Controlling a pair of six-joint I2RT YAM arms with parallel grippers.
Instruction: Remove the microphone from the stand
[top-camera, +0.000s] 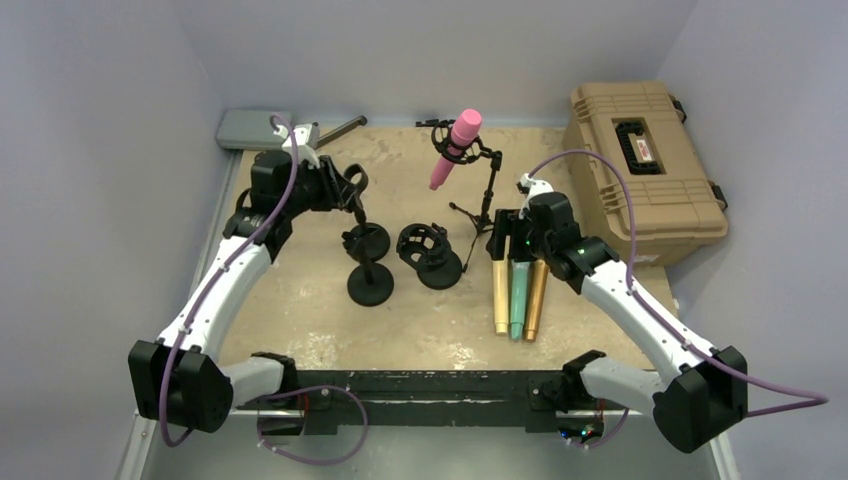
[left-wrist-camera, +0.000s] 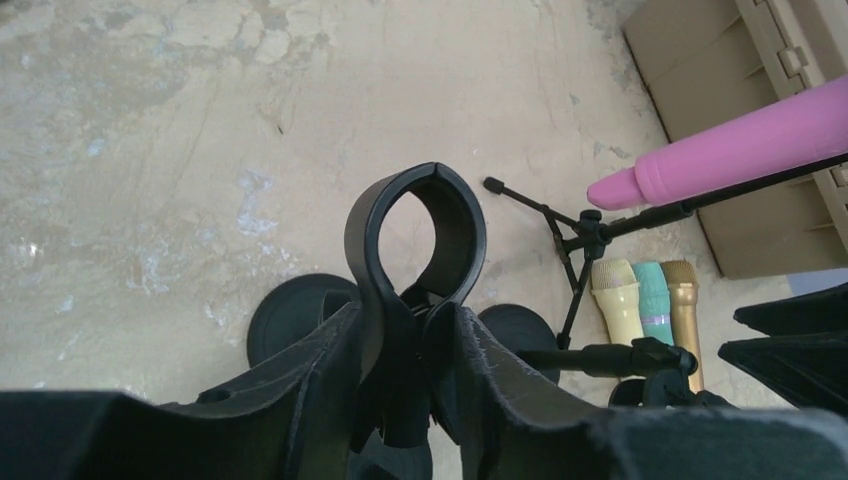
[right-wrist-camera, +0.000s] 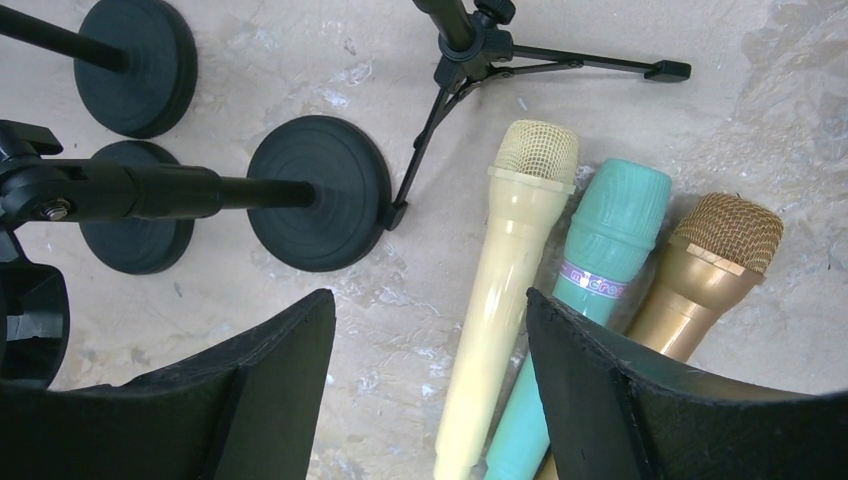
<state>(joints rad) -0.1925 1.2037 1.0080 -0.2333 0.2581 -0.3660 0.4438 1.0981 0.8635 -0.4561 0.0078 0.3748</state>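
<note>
The pink microphone (top-camera: 455, 145) sits tilted in the clip of a black tripod stand (top-camera: 487, 205) at the back middle; in the left wrist view this pink microphone (left-wrist-camera: 730, 150) shows at the right. My left gripper (left-wrist-camera: 410, 330) is opening around the lower tabs of an empty black clip (left-wrist-camera: 415, 235) atop a round-base stand (top-camera: 371, 285), well left of the pink one. My right gripper (right-wrist-camera: 430, 310) hangs open over the table, with nothing between its fingers, just above a cream microphone (right-wrist-camera: 510, 270), a teal one (right-wrist-camera: 600, 240) and a gold one (right-wrist-camera: 715, 260) lying side by side.
Two more round-base stands (top-camera: 367, 240) (top-camera: 438, 270) stand between my arms, one with an empty shock mount. A tan hard case (top-camera: 645, 160) fills the back right. A grey box (top-camera: 255, 128) lies at the back left. Purple walls close three sides.
</note>
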